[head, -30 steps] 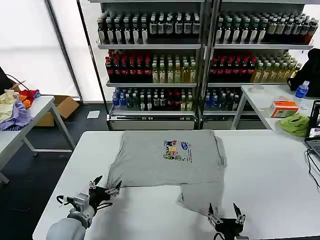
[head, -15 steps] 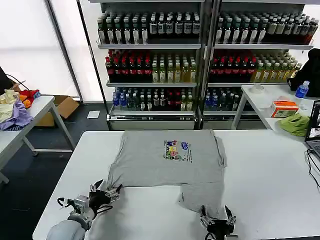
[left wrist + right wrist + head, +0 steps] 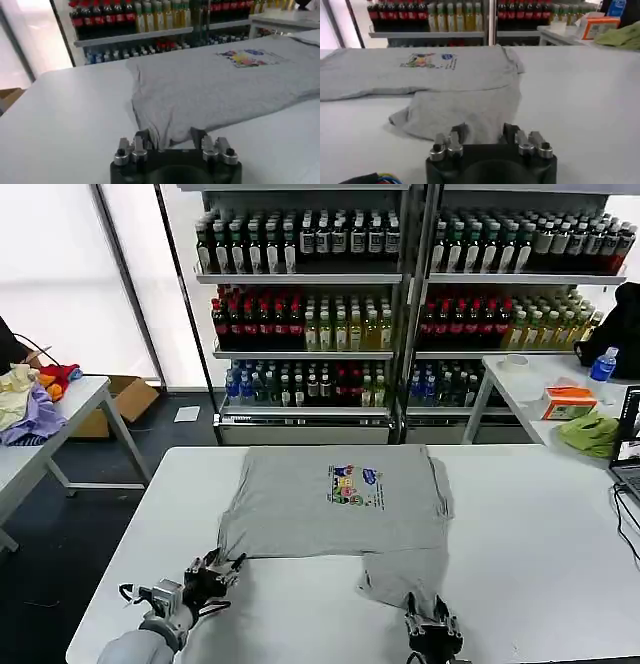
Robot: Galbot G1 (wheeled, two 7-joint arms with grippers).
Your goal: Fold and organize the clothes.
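**On the white table: both grippers at the T-shirt's near hem**

On the white table you have one light grey T-shirt lying flat, print side up, with its small multicoloured chest print toward the shelving side of the table. Its near right portion hangs down as a folded flap that reaches closer to you than the rest of the hem.

Your left gripper sits low at the shirt's near left corner. From its wrist camera you see the two fingers shut with the grey hem edge pinched between them, so the pincer reads as closed, clenched on the cloth.

Your right gripper is at the near edge of the flap. Its wrist camera shows the grey fabric bunched just ahead of and between the fingers, which are shut as well.

Beyond the table stand drink shelves stocked with bottles. To the table's left, a side table carries a heap of coloured garments; to its right, another table holds a green cloth and an orange box.
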